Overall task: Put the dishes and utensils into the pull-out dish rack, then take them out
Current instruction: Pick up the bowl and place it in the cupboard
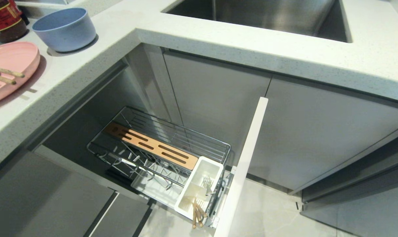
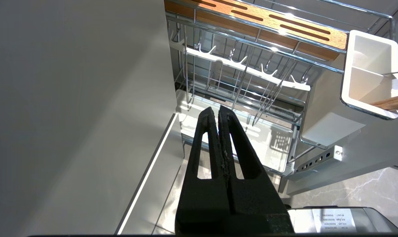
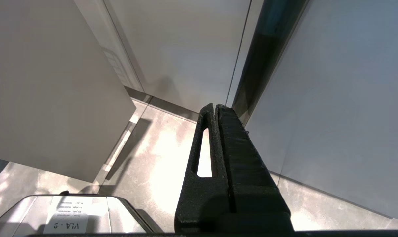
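The pull-out dish rack stands pulled out under the counter, its white front panel towards me. Its white cutlery cup holds wooden chopsticks and a metal utensil. No dishes stand in its wire slots. On the counter at the left sit the pale blue bowl and the pink plate, with another pair of chopsticks lying on it. My left gripper hangs shut and empty, low beside the rack's drip tray. My right gripper is shut and empty above the floor. Neither arm shows in the head view.
A steel sink is set in the speckled counter at the back. A dark jar stands behind the plate. Grey cabinet doors flank the rack on the right, over pale floor tiles.
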Available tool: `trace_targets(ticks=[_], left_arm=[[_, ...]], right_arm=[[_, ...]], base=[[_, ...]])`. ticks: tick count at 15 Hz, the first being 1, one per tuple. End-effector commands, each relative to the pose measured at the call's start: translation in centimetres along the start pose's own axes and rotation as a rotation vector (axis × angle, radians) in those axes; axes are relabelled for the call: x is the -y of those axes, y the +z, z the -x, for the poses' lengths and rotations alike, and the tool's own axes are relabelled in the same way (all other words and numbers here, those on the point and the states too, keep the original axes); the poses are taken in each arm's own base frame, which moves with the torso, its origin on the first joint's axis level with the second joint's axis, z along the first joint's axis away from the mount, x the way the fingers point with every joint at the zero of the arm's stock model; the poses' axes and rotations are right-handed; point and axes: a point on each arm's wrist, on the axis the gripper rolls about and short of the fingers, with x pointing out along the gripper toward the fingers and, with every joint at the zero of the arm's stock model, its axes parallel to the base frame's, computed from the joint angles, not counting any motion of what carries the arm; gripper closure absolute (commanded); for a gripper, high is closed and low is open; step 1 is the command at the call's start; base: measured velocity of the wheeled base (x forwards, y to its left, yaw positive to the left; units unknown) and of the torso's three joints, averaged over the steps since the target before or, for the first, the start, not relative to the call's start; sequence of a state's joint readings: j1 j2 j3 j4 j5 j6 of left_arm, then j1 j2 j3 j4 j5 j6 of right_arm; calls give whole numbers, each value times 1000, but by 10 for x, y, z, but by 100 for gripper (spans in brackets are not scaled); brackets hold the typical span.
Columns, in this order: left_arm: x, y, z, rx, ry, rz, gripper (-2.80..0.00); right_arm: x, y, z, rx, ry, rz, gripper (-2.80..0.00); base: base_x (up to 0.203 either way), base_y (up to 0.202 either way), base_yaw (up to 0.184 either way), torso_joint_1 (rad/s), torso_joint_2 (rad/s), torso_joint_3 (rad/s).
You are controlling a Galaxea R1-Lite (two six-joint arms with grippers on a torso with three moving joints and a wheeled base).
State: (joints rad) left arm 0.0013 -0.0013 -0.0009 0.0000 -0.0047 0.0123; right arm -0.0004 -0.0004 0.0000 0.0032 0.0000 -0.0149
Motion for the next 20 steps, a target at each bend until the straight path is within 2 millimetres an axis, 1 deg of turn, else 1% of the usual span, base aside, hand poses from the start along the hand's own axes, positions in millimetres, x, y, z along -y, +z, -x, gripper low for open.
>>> trace_targets(ticks=[1, 4, 5, 6, 7, 9, 10, 13, 14, 16, 17, 18, 19, 20], left_arm=[[0, 0, 0, -1, 0, -1, 0], [0, 0, 0, 4, 0, -3, 0], [0, 4, 1, 27, 2, -3, 0], [0, 12, 3, 69, 5, -4, 0], [0, 25, 7, 118, 8, -5, 0], [-1, 60, 23, 234, 14, -13, 0], [-1, 83, 36, 297, 22, -30, 0], [-2, 155, 84, 430, 52, -86, 0], [-2, 182, 91, 444, 59, -96, 0], [-3, 240, 78, 418, 84, -107, 0], [-3, 264, 67, 402, 96, -110, 0], [-3, 285, 52, 385, 106, -111, 0], [-4, 303, 32, 351, 109, -106, 0], [-5, 314, 10, 312, 102, -93, 0]], right_arm=[[0, 0, 0, 0, 0, 0, 0], [0, 0, 0, 0, 0, 0, 0], [0, 0, 0, 0, 0, 0, 0], [0, 0, 0, 0, -1, 0, 0], [0, 0, 0, 0, -1, 0, 0], [0, 0, 0, 0, 0, 0, 0], [0, 0, 0, 0, -1, 0, 0], [0, 0, 0, 0, -1, 0, 0], [0, 0, 0, 0, 0, 0, 0], [0, 0, 0, 0, -1, 0, 0], [0, 0, 0, 0, 0, 0, 0], [0, 0, 0, 0, 0, 0, 0], [0, 0, 0, 0, 0, 0, 0], [0, 0, 0, 0, -1, 1, 0]], base=[[0, 0, 0, 0, 0, 0], [0, 0, 0, 0, 0, 0], [0, 0, 0, 0, 0, 0], [0, 0, 0, 0, 0, 0], [0, 0, 0, 0, 0, 0], [0, 0, 0, 0, 0, 0], [0, 0, 0, 0, 0, 0], [0, 0, 0, 0, 0, 0], [0, 0, 0, 0, 0, 0], [0, 0, 0, 0, 0, 0], [0, 0, 0, 0, 0, 0], [0, 0, 0, 0, 0, 0], [0, 0, 0, 0, 0, 0], [0, 0, 0, 0, 0, 0]])
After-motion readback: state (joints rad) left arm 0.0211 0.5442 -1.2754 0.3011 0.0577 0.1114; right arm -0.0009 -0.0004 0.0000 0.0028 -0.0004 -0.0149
